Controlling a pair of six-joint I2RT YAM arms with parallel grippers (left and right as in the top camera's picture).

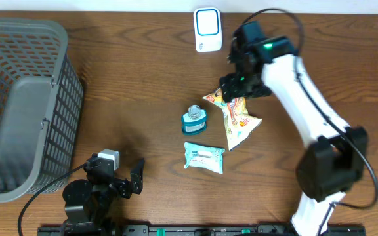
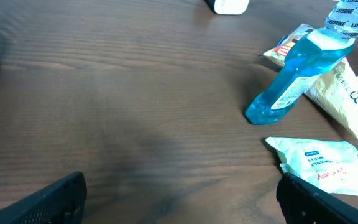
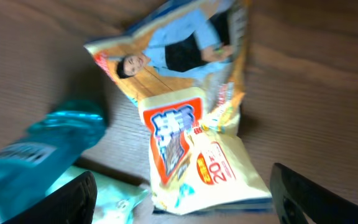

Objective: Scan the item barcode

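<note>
Plainly, left pincer (image 2: 182,182) and right pincer (image 3: 183,174) gape; snack bag (image 1: 239,119) lies outside the basket (image 1: 69,98).

even, fairly bright light from above; soft shadows lie on the tabletop (image 1: 143,78) beside the basket (image 1: 18,98). left wrist view is sharp, with pale sheen on the wood. right wrist view is motion-blurred, smearing the snack bag (image 3: 191,124).

looking like a mock shop checkout in a lab: basket (image 1: 71,98), scanner (image 1: 208,29) and packaged goods (image 1: 238,121) are sitting on a bench (image 1: 130,78) beside a robot arm (image 1: 307,92).
</note>
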